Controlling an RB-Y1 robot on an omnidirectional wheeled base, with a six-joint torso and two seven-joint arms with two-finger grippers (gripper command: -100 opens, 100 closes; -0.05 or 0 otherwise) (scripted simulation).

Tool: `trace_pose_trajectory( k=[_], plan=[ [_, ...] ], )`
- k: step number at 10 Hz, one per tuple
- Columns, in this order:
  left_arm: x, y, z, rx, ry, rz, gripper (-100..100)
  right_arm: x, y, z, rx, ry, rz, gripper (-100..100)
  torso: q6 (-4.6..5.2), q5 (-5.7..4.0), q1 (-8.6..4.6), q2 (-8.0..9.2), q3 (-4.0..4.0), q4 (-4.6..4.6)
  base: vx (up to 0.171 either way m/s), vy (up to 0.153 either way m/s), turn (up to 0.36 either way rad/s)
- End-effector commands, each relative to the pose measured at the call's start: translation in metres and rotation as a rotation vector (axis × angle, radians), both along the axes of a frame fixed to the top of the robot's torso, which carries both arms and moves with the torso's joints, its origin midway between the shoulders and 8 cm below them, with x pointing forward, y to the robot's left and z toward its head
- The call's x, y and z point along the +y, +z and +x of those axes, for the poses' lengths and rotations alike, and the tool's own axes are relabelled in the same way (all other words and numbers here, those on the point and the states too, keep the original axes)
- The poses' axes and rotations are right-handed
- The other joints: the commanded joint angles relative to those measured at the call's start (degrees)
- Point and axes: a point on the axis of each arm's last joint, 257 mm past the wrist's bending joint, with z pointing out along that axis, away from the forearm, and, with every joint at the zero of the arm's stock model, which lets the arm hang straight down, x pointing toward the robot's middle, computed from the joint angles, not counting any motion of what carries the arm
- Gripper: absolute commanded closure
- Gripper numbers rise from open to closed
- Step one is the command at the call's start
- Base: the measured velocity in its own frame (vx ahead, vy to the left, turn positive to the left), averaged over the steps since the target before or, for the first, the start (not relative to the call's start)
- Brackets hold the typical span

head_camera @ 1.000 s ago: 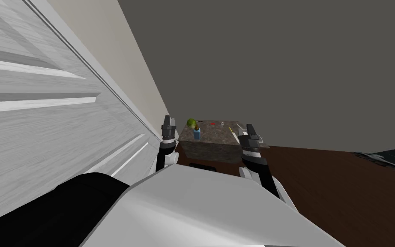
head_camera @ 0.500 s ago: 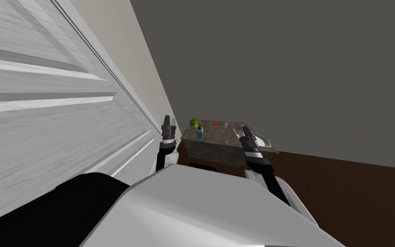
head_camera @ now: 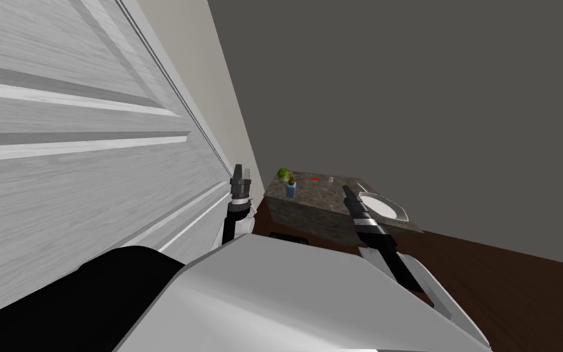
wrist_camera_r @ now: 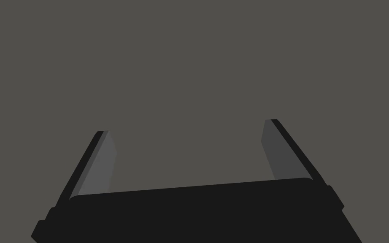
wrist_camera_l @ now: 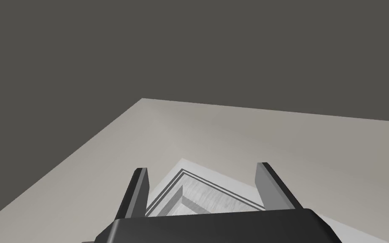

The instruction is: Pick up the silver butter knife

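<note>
At the left stood a white panelled door (head_camera: pixel 60 153), and just beside it our left claw (head_camera: pixel 242 170) hung upright, blades spread and empty, likely parked clear of the work. On the stone-topped desk (head_camera: pixel 317 194), a green ball (head_camera: pixel 284 175) and a blue bottle (head_camera: pixel 290 189) sat at the left edge, with a red speck (head_camera: pixel 316 178) along the far edge. Our right claw (head_camera: pixel 347 190), also spread and empty, hovered before the desk's right end, seemingly readied for the reach. The silver butter knife (head_camera: pixel 360 185), we judged, was the thin pale streak just behind the white dish (head_camera: pixel 385 206) at the right corner, though too small to be sure.
</note>
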Motion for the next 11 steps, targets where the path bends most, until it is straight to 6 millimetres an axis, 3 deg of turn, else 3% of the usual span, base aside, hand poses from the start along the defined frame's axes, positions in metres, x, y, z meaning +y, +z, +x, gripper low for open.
trace_pose_trajectory(
  k=[1,2,3,6,7,11],
  plan=[
    [0.000,0.000,0.000,0.000,0.000,0.000,0,-0.015,-0.020,0.003,0.071,-0.023,-0.050,-100,0.00,0.00,0.00,0.00,0.00,0.00,-0.006,0.024,0.194],
    [0.000,0.000,0.000,0.000,0.000,0.000,0,-0.024,-0.033,0.004,0.115,-0.036,-0.079,-100,0.01,0.00,0.00,-0.01,-0.01,0.00,0.002,0.026,0.264],
    [0.000,0.000,0.000,0.000,0.000,0.000,0,-0.024,-0.033,0.004,0.115,-0.034,-0.082,-100,0.00,0.00,0.02,-0.03,-0.01,-0.01,0.002,0.015,0.086],
    [0.000,0.000,0.000,0.000,0.000,0.000,0,-0.057,-0.076,0.005,0.255,-0.074,-0.170,-100,0.00,0.00,0.02,-0.04,-0.02,-0.01,0.003,0.031,0.237],
    [0.000,0.000,0.000,0.000,0.000,0.000,0,-0.057,-0.076,0.005,0.255,-0.074,-0.170,-100,0.00,0.01,0.04,-0.06,-0.04,-0.01,0.007,0.019,0.053],
    [0.000,0.000,0.000,0.000,0.000,0.000,0,-0.112,-0.134,-0.004,0.455,-0.136,-0.283,-100,0.01,0.01,0.06,-0.11,-0.07,-0.02,0.015,0.037,0.237]
  ],
)
